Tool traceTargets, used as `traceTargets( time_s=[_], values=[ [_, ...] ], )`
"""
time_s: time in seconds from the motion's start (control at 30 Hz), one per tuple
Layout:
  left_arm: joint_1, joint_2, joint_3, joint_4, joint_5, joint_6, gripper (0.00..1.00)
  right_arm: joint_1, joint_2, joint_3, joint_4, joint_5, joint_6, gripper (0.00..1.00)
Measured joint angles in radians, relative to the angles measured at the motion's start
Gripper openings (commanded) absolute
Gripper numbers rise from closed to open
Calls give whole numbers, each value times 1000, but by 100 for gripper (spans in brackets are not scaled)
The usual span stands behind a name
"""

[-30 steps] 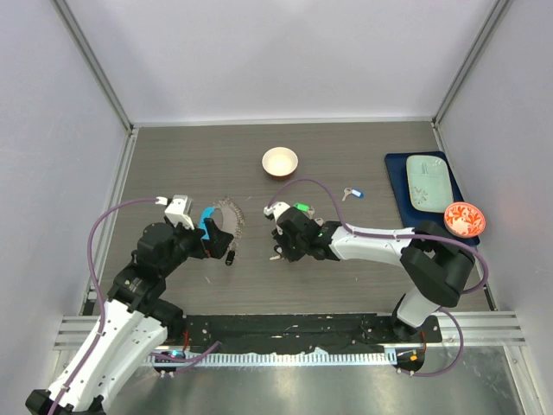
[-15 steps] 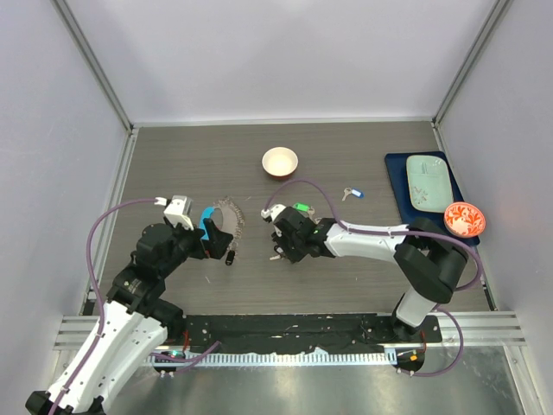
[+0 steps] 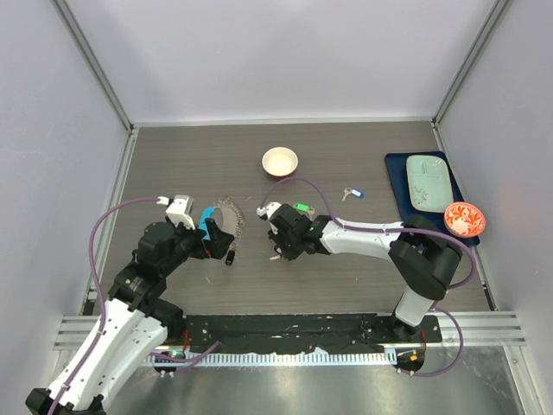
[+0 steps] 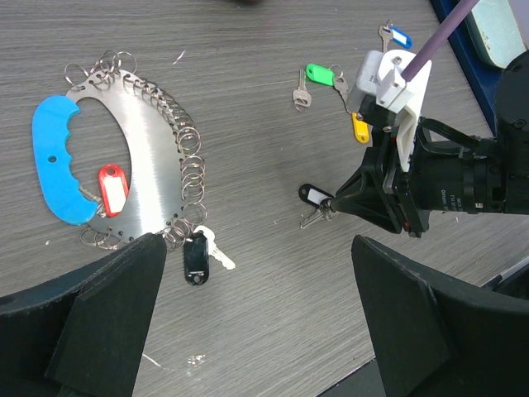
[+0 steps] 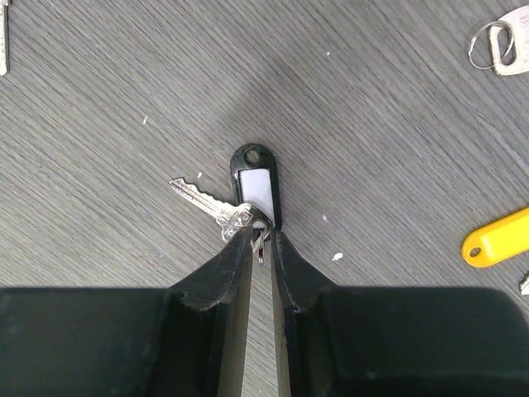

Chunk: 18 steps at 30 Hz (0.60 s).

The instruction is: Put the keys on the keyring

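The keyring (image 4: 157,124), a flat metal crescent with a bright-blue handle (image 4: 56,157), lies on the table and carries a red-tagged key (image 4: 111,188) and a black-tagged key (image 4: 196,256). In the top view the keyring (image 3: 230,215) is just ahead of my left gripper (image 3: 216,245). My left gripper (image 4: 258,273) is open and empty, hovering near the ring's lower end. My right gripper (image 5: 262,240) is slightly open around the small ring of a second black-tagged key (image 5: 255,185) resting on the table (image 4: 315,197). Green (image 4: 318,74), yellow (image 4: 359,128) and blue (image 4: 399,37) tagged keys lie loose.
A small white bowl (image 3: 280,162) stands at the back centre. A blue mat with a pale green tray (image 3: 428,181) and a red patterned bowl (image 3: 465,219) are at the right. The blue-tagged key (image 3: 352,193) lies between bowl and mat.
My right gripper has moved slightly down with its fingers around the black-tagged key. The left arm has hardly moved.
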Motion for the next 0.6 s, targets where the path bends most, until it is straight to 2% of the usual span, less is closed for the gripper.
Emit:
traceTargets(
  time_s=[0.13, 0.37, 0.6],
  values=[
    [0, 0, 0, 0, 0, 0, 100, 0, 18, 4, 0, 0, 0, 20],
    [0, 0, 0, 0, 0, 0, 100, 0, 25, 4, 0, 2, -2, 7],
    [0, 1, 0, 0, 1, -2, 100, 0, 0, -3, 9, -2, -6, 6]
  ],
)
